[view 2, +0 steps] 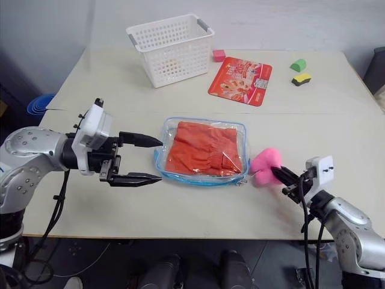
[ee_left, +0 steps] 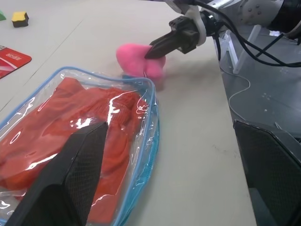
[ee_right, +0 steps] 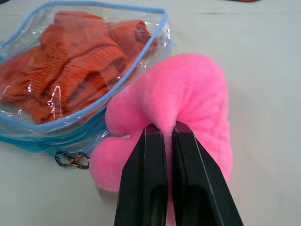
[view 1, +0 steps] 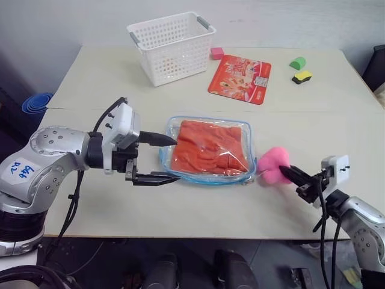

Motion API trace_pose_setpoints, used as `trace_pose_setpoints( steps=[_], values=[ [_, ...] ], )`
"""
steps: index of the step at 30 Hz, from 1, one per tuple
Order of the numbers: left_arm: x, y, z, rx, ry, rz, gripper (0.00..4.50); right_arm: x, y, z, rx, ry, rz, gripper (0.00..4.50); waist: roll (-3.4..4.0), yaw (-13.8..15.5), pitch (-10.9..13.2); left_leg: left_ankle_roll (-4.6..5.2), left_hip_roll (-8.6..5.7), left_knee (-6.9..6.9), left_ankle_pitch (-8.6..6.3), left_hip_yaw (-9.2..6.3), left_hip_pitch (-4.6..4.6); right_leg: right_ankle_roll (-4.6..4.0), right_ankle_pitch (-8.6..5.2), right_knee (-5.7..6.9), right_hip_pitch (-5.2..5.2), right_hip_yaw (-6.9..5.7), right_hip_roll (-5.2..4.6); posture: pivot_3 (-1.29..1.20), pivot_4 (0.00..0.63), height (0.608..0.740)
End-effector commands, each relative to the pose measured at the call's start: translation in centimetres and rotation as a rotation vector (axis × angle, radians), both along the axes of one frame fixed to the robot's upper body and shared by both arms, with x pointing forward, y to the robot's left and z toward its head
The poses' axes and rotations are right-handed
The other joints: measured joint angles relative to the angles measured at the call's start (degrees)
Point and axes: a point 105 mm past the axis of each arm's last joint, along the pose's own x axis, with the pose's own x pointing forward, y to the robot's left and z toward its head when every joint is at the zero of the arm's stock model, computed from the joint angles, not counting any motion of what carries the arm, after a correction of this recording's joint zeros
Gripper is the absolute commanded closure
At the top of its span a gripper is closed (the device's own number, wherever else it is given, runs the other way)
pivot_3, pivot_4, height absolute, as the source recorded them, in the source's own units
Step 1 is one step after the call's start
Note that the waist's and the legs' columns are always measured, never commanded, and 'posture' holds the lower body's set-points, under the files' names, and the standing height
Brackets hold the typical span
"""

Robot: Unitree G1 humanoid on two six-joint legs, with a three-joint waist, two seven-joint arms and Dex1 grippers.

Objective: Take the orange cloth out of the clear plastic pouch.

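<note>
One beige table [view 1: 313, 126]. One white lattice plastic basket [view 1: 171, 47]. One clear plastic pouch [view 1: 209, 149] with blue trim, mid-table, one orange cloth [view 1: 207, 147] sealed inside. One flat red printed packet [view 1: 239, 78]. One pink plush heart [view 1: 274, 165] beside the pouch. Left gripper [view 1: 163, 159] wide open at the pouch's edge, holding nothing; right gripper [ee_right: 163, 134] pinched closed on the heart's fabric

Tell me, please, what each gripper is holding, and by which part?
The right gripper pinches the pink plush heart by a fold near its middle; the left gripper holds nothing.
</note>
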Motion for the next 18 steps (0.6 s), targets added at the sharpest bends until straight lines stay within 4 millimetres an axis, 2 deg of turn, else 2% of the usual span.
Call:
trace_pose_setpoints(
  steps=[1, 10, 14, 18],
  values=[
    [0.0, 0.2, 0.6, 0.011, -0.051, 0.005, 0.0, -1.4, 2.3, 4.2, -0.128, -0.206, 0.136, 4.48, 0.01, -0.1, 0.0, 0.0, 0.02, 0.0, 0.0, 0.02, 0.0, 0.0, 0.0, 0.0, -0.01, 0.02, 0.01, 0.0, 0.15, 0.74],
    [0.1, 0.1, 0.1, 0.007, -0.034, 0.006, 0.0, -3.2, 5.6, 4.6, -0.45, -0.283, 0.458, 4.48, -0.01, 0.0, 0.0, 0.02, 0.01, -0.01, -0.01, 0.07, 0.0, 0.0, 0.0, -0.01, -0.02, 0.07, -0.02, 0.0, 0.15, 0.74],
    [-0.1, -0.5, -0.1, 0.001, -0.024, -0.016, 0.0, -4.1, 8.5, 4.4, -0.591, -0.352, 0.678, 4.48, -0.02, 0.0, 0.0, 0.02, 0.03, 0.01, -0.01, 0.06, 0.01, 0.0, 0.0, -0.01, -0.03, 0.07, -0.01, 0.0, 0.15, 0.74],
    [0.0, -0.8, -0.4, 0.01, -0.031, -0.021, 0.0, -4.2, 11.3, 3.8, -0.641, -0.41, 0.81, 4.48, -0.03, -0.1, 0.0, 0.01, 0.05, 0.02, -0.01, 0.06, 0.0, 0.0, 0.0, -0.02, -0.03, 0.05, -0.01, 0.0, 0.15, 0.74]
  ],
)
